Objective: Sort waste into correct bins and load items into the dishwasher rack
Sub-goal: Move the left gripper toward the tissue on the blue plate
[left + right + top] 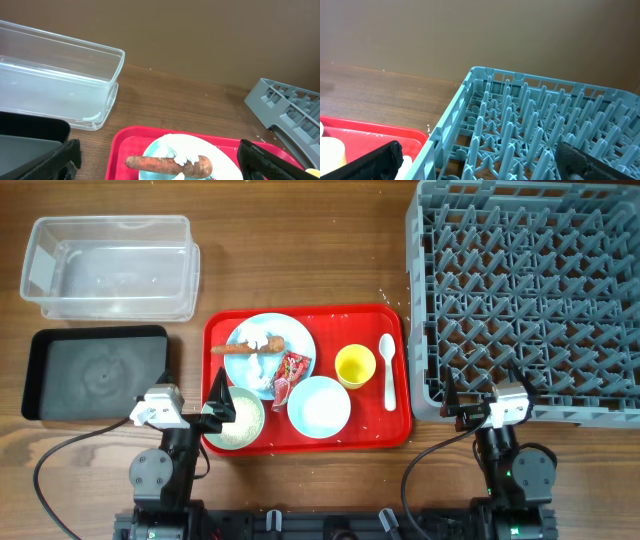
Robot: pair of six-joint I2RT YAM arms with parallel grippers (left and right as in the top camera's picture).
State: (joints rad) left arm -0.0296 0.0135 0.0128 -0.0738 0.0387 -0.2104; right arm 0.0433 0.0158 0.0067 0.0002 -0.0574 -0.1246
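On the red tray, a pale-blue plate holds a carrot piece and a white tissue, with a red wrapper at its edge. Beside it are a pale-blue bowl, a pale-green bowl of rice, a yellow cup and a white spoon. My left gripper hangs open at the tray's near-left corner; in its wrist view the carrot lies ahead of the open left gripper. My right gripper is open over the rack's near edge.
The clear tub stands at the far left, with the black tray in front of it. Loose rice grains dot the wood around the red tray. In the right wrist view the rack's pegs fill the space ahead.
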